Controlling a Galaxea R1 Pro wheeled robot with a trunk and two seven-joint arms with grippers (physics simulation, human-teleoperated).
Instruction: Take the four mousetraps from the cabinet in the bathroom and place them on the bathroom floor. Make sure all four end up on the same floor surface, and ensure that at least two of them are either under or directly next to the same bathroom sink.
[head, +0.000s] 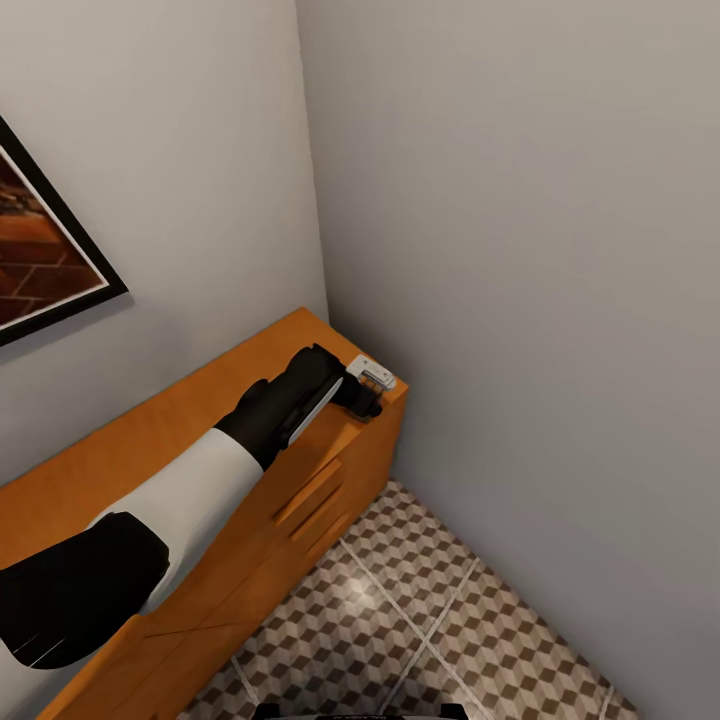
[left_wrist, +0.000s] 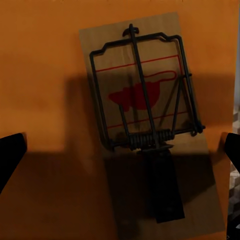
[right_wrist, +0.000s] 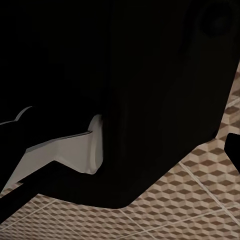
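Jaws of the left gripper (left_wrist: 120, 150) are hanging spread wide over a mousetrap (left_wrist: 150, 125) lying on the cabinet (head: 200, 420); light, stiff, thin, probably best pinched across its long edges.

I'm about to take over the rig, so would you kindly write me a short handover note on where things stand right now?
Left gripper: open, jaws spread either side of a mousetrap, hovering above it, not gripping.
Right gripper: state cannot be told; its wrist view is mostly dark robot body above the floor.
Things: the mousetrap lies flat on top of the cabinet, at the corner end by the wall. I cannot place any other traps.
Done: no trap visible on the floor.
Left: grasp this trap, lower it to the floor, then find the others.
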